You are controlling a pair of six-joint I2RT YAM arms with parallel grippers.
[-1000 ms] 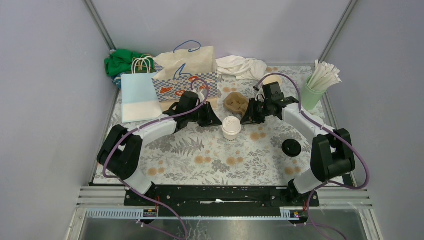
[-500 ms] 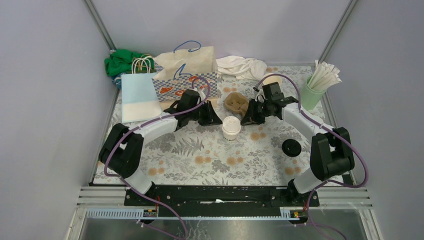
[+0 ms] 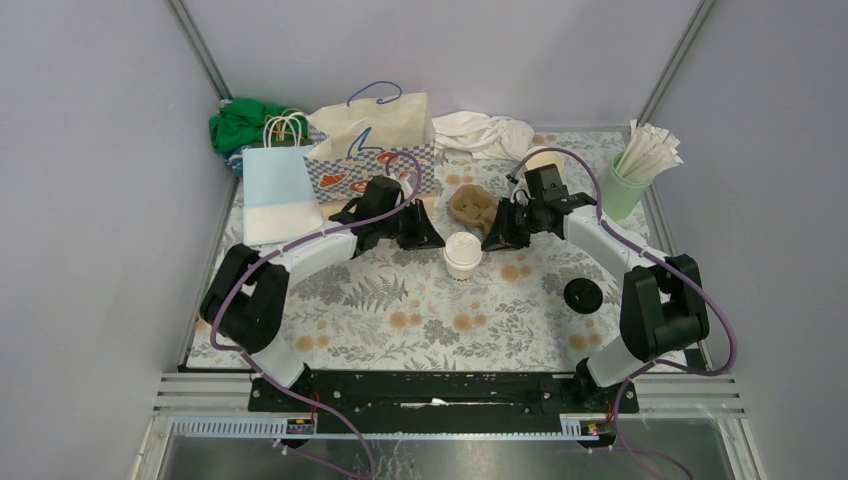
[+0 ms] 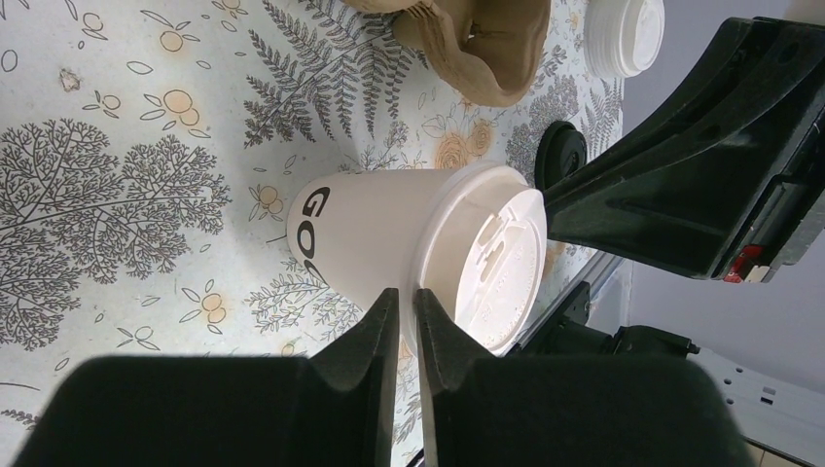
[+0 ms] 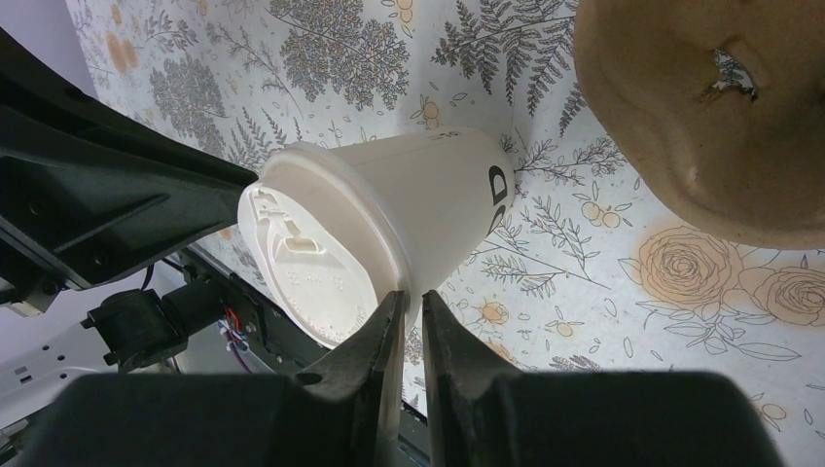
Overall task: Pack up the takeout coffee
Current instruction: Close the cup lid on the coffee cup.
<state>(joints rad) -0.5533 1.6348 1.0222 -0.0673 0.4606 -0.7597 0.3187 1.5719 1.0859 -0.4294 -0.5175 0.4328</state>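
Observation:
One takeout coffee cup (image 3: 463,255), cream with dark lettering and a white lid, stands upright mid-table. My left gripper (image 3: 433,240) sits at its left side and my right gripper (image 3: 491,238) at its right. In the left wrist view the cup (image 4: 370,229) lies just beyond the left gripper (image 4: 409,292), whose jaws are shut to a thin slit, tips at the lid's rim (image 4: 496,258). The right wrist view shows the same cup (image 5: 438,195) beyond the right gripper (image 5: 413,295), likewise shut to a slit at the rim. Nothing shows between either pair of jaws.
A brown pulp cup carrier (image 3: 472,205) lies just behind the cup. A loose black lid (image 3: 583,294) is at the right front. A green tumbler of straws (image 3: 622,188) stands far right. Paper bags (image 3: 375,150) (image 3: 280,190) and cloths (image 3: 485,130) line the back.
The left arm has crept slightly towards the back and right, its jaws closing a touch. The cup and right arm have not moved.

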